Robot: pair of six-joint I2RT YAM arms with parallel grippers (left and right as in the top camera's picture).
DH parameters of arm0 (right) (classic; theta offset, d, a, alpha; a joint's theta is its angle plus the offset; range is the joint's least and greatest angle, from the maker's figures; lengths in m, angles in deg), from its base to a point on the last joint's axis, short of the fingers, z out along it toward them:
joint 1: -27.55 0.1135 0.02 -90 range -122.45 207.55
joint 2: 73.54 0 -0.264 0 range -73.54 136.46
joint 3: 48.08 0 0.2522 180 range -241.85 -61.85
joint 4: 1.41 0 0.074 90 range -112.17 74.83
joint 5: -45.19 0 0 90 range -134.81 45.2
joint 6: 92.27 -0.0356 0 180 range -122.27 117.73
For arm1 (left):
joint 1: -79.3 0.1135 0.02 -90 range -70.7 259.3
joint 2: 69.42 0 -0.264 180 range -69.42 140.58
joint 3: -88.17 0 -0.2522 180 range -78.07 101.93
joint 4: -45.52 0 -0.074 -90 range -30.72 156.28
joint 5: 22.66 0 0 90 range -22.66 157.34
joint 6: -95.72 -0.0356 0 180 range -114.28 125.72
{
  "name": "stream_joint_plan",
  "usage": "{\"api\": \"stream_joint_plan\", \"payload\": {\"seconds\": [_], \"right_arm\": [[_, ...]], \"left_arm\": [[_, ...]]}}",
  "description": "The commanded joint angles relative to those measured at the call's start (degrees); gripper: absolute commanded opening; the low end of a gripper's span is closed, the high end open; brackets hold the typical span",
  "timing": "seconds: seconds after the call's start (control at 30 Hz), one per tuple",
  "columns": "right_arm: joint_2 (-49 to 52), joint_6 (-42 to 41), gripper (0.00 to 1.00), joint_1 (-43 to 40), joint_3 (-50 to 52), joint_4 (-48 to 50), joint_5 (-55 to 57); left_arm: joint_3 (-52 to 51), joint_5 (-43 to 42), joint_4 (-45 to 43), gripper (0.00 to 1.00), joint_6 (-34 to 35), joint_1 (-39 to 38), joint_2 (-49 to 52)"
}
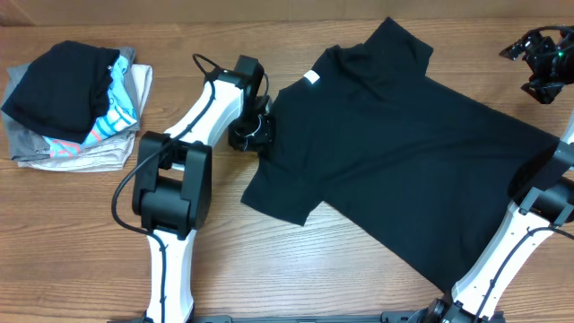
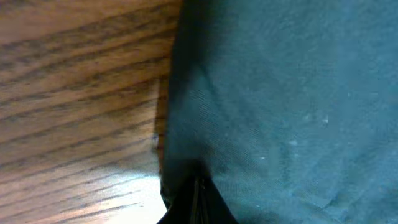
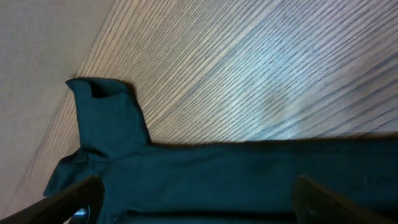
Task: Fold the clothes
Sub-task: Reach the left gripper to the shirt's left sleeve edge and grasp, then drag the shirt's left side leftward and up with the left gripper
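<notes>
The black T-shirt (image 1: 404,152) lies spread out flat and slantwise on the wooden table, with its white neck label (image 1: 310,77) at the upper left. My left gripper (image 1: 254,130) is low at the shirt's left edge, by the near sleeve. In the left wrist view its fingers (image 2: 198,196) are pressed together on the edge of the fabric (image 2: 280,93). My right gripper (image 1: 543,56) is raised at the far right, clear of the shirt. In the right wrist view its fingers (image 3: 199,202) are wide apart, with the shirt (image 3: 217,174) and one sleeve (image 3: 106,115) below.
A pile of folded garments (image 1: 76,108), black on top of turquoise-patterned and grey ones, sits at the far left of the table. The left arm's base (image 1: 219,318) stands at the front left, and the right arm's base (image 1: 502,260) at the front right.
</notes>
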Motion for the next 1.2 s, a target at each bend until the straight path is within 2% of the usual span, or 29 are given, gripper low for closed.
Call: {"api": "stream_joint_plan", "payload": {"seconds": [0.0,0.27,0.57,0.83,1.03,1.17], "right_arm": [[-2.3,0.0,1.00,0.0,-0.9,0.3,-0.1],[-2.3,0.0,1.00,0.0,-0.9,0.3,-0.1],[-2.3,0.0,1.00,0.0,-0.9,0.3,-0.1],[-2.3,0.0,1.00,0.0,-0.9,0.3,-0.1],[-2.3,0.0,1.00,0.0,-0.9,0.3,-0.1],[-2.3,0.0,1.00,0.0,-0.9,0.3,-0.1]], "left_arm": [[-0.8,3.2,0.0,0.04,1.5,0.0,2.3],[-3.9,16.2,5.7,0.04,10.1,1.6,2.7],[-10.2,15.6,8.2,0.04,13.2,7.4,2.7],[-17.7,14.1,7.0,0.04,15.1,10.0,2.7],[-18.4,11.1,6.1,0.04,14.8,9.5,1.9],[-17.0,9.7,4.5,0.04,14.7,9.0,-3.7]]}}
